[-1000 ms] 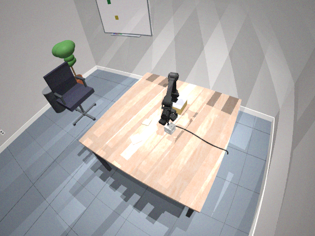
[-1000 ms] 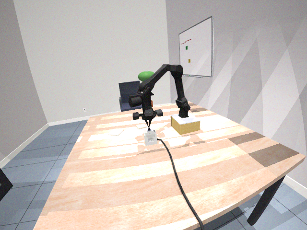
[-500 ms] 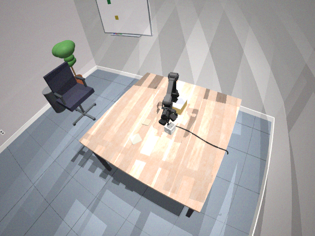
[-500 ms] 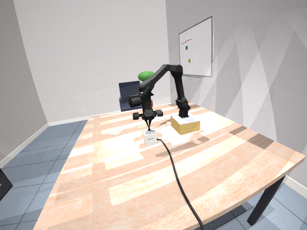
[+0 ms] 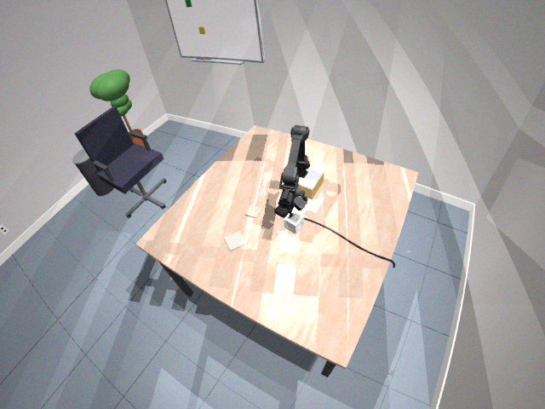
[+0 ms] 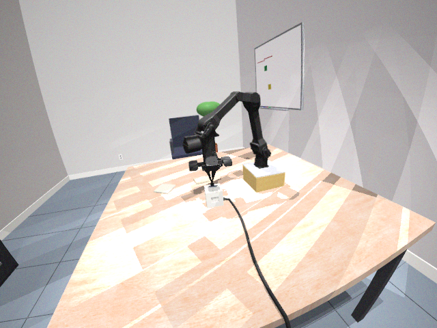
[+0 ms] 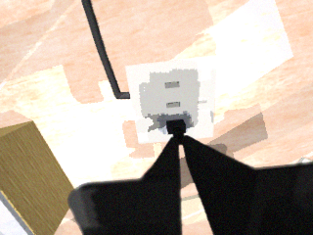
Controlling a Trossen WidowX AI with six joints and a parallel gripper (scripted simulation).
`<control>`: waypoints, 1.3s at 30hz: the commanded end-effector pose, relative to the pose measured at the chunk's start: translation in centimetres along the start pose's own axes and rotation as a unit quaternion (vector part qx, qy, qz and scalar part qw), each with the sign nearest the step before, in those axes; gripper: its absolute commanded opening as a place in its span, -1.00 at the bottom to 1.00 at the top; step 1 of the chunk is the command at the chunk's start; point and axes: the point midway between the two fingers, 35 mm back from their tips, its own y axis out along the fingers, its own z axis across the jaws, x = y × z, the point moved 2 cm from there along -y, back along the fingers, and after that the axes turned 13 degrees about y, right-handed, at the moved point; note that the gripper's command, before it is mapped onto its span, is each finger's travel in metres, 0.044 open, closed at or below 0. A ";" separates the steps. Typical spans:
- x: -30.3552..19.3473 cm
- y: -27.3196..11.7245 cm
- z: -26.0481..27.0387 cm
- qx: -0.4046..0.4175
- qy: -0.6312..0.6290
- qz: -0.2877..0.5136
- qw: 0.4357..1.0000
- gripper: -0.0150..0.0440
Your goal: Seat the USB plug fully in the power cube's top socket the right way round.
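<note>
The white power cube [image 5: 293, 223] [image 6: 214, 197] [image 7: 205, 80] stands upright on the table. Its top shows two dark slots in the wrist view. My gripper [image 5: 291, 214] [image 6: 212, 184] [image 7: 179, 141] points down over the cube's top, near the edge on the arm's side, and is shut on the black USB plug [image 7: 176, 126]. The plug stands at the top of the cube, in line with the two slots. How deep it sits and which way round it is are hidden by the fingers and too small to tell.
A black cable [image 5: 347, 239] [image 6: 248, 240] [image 7: 102, 49] runs from the cube's side over the table edge. The arm's base stands on a yellow block [image 5: 313, 187] [image 6: 270, 182] [image 7: 31, 171] beside the cube. Two pale flat pads [image 5: 235, 241] [image 6: 164, 188] lie on the table [image 5: 211, 264] [image 6: 141, 292].
</note>
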 end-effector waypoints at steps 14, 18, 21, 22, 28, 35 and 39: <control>0.0 0.2 0.0 -0.001 0.002 0.002 1.000 -0.49; 0.0 0.2 0.0 -0.001 0.002 0.002 1.000 -0.49; 0.0 0.2 0.0 -0.001 0.002 0.002 1.000 -0.49; 0.0 0.2 0.0 -0.001 0.002 0.002 1.000 -0.49; 0.0 0.2 0.0 -0.001 0.002 0.002 1.000 -0.49; 0.0 0.0 0.0 0.000 0.000 0.000 1.000 -0.17; 0.0 0.0 0.0 0.000 0.000 0.000 1.000 -0.17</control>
